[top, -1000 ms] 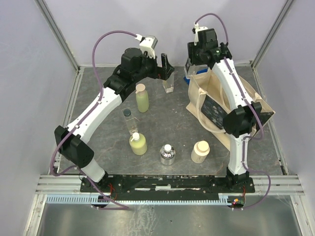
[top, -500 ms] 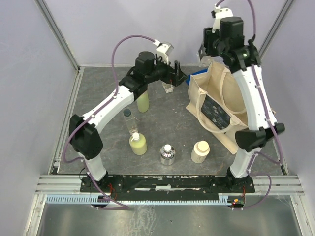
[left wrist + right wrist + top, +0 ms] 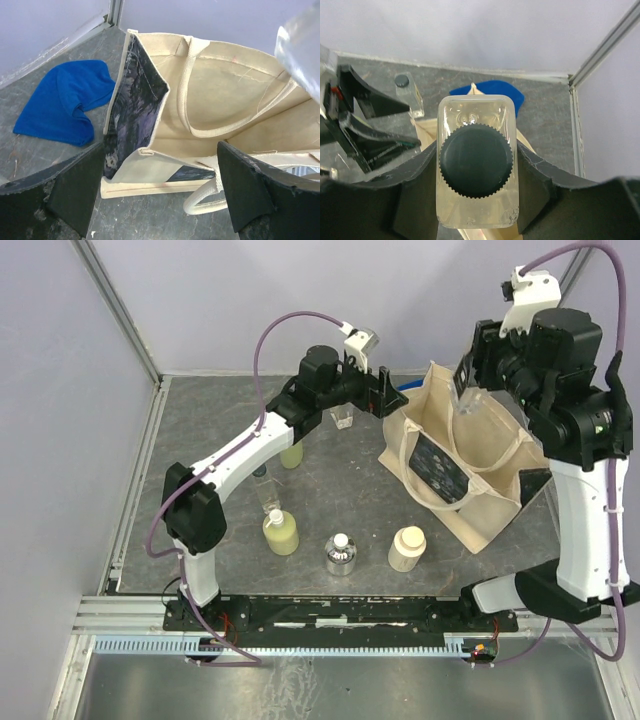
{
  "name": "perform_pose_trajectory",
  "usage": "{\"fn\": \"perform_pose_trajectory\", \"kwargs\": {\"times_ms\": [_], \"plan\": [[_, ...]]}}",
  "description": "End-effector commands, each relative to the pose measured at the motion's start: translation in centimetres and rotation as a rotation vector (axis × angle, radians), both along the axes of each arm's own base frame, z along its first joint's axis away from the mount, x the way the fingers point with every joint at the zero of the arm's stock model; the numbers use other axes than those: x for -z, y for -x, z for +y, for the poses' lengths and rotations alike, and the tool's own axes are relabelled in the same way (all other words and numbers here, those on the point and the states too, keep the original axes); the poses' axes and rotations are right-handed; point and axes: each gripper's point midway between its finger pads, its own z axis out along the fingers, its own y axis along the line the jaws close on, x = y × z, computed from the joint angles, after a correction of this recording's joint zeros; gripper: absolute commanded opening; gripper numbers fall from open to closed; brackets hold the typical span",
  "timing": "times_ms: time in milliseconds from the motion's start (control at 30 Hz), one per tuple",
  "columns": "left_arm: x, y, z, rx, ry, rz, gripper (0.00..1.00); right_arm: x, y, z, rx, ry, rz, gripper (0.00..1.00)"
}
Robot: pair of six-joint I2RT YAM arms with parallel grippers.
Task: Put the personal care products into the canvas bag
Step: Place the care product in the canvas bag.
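Bottles partly hidden: in the overhead view the left arm [image 3: 240, 455] covers the side of one yellow-green bottle [image 3: 291, 454] and crowds a clear black-capped bottle [image 3: 262, 488]. A second clear bottle [image 3: 343, 419] shows only its lower part behind the left gripper [image 3: 386, 400]. The blue cloth [image 3: 64, 102] is a mere sliver overhead but lies plain and crumpled in the left wrist view.

Count — seven products: two yellow-green, the nearer being a pump-topped yellow-green bottle [image 3: 281, 532]; three clear with black caps; one round beige jar [image 3: 407, 548]; one squat silvery bottle [image 3: 341, 555]. Six stand on the mottled grey table [image 3: 200, 430].

The third clear bottle [image 3: 476, 160], square-shouldered with a ridged cap, is pinched at its sides by the right gripper [image 3: 476, 390] — raised above the open mouth of the canvas bag [image 3: 480, 512]. The bag stands upright: soft beige cloth, two strap handles, two dark printed panels. The left gripper's black fingers are spread wide on nothing, facing the bag's end.
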Motion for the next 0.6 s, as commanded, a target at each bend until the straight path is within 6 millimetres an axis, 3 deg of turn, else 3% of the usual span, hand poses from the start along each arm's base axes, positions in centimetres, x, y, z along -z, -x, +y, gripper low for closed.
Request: {"fn": "perform_pose_trajectory", "kwargs": {"times_ms": [0,167,433,500,567], "plan": [[-3.4,0.7,-1.3,0.041,0.073,-0.071,0.94,-2.0,1.7,-1.0,0.027,-0.026,-0.087,0.00],[-2.0,1.0,-2.4,0.064,0.047,-0.059,0.80,2.4,1.8,-0.9,0.037,-0.021,0.013,0.00],[1.1,0.7,-3.8,0.048,-0.033,-0.060,0.81,6.6,0.1,0.0,0.034,-0.029,0.090,0.00],[1.7,0.5,-3.7,0.039,-0.060,-0.066,0.73,7.2,-0.4,0.0,0.039,-0.021,0.095,0.00],[1.9,0.4,-3.6,0.034,-0.073,-0.072,0.57,7.8,-0.9,-0.1,0.047,-0.006,0.102,0.00]]}}
